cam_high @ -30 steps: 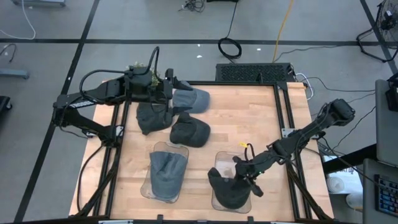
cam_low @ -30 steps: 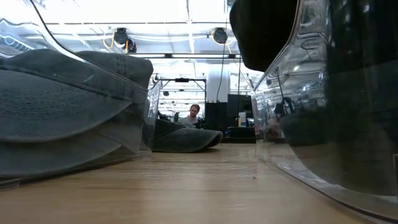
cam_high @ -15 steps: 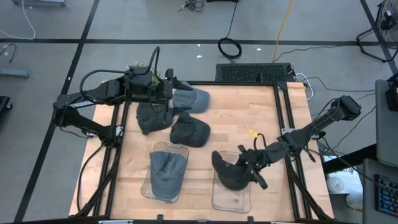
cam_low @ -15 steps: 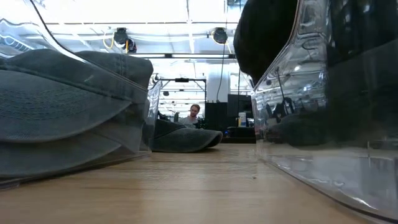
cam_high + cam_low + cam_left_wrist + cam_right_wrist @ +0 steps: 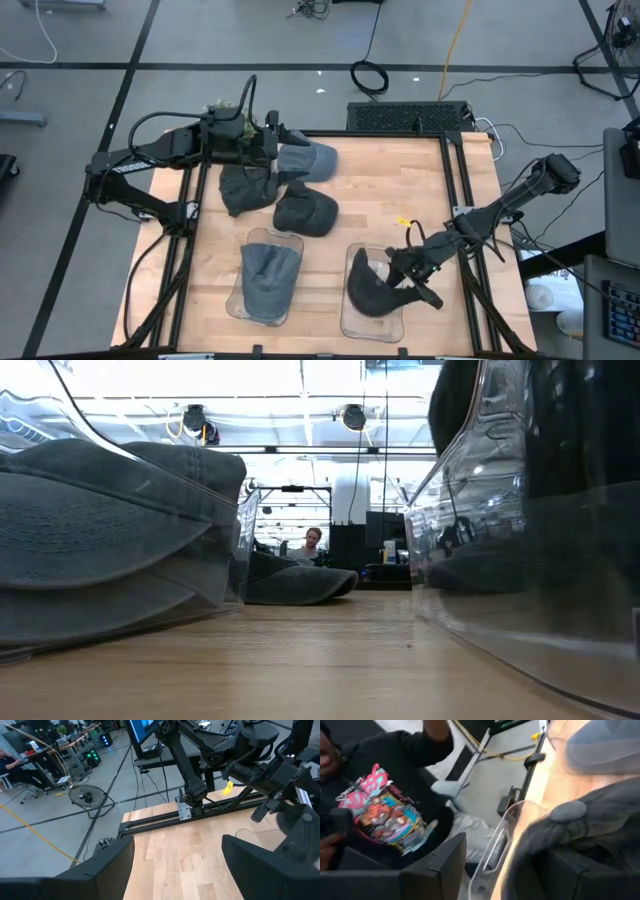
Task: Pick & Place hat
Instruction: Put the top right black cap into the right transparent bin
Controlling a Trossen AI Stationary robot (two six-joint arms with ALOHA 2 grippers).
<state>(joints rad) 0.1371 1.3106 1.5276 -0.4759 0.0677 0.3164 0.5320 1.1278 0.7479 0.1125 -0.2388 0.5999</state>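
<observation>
Three loose hats point(image 5: 305, 209) behind trays point(image 5: 268, 305)

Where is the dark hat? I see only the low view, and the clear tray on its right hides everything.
Observer: From above, the dark hat lies inside the right tray.
Operator: And the right pincer?
Observer: The right pincer is at that hat's edge, fingers apart in its wrist view.
Operator: How many hats lie loose?
Observer: Three loose hats lie at the table's back left, by the left pincer; a grey hat fills the left tray.
</observation>
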